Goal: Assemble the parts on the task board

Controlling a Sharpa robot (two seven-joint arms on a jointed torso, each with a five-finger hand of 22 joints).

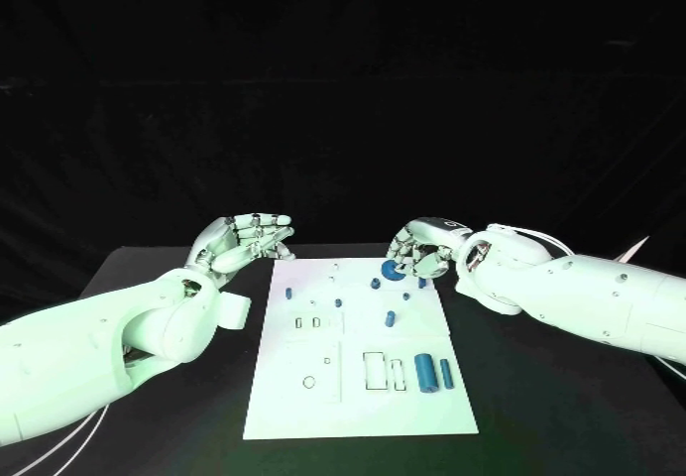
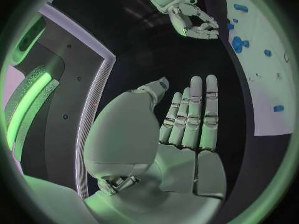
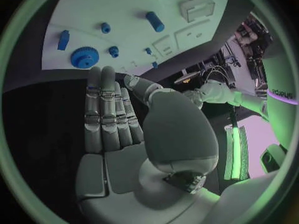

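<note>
Currently I read the task board (image 1: 358, 397) lying flat at the middle of the black table (image 1: 557, 416), long axis running away from the robot; both hands sit at its far end, one on each side.

Left hand (image 1: 243, 241): raised just beside the board's far left corner, off the plate; the left wrist view shows its fingers (image 2: 196, 114) extended side by side with the thumb set apart, nothing between them; I log it as holding no part.

Right hand (image 1: 426, 250): positioned at the board's far right corner, fingers drooping toward the plate near the blue gear (image 1: 392, 269); the right wrist view shows its fingers (image 3: 106, 109) straight and lying together, palm bare, nothing held; whether a fingertip touches the gear I cannot tell from the head view.

Parts on the board: the blue gear at the far end; small blue pegs (image 1: 376, 284) scattered just nearer than it; a short blue pin (image 1: 391, 318) near the board's centre; a thick blue cylinder (image 1: 424, 373) and a thinner blue rod (image 1: 446, 373) lying side by side at the near right, just beside outlined rectangular slots (image 1: 375, 370); a small oval recess (image 1: 309, 382) at the near left.
</note>
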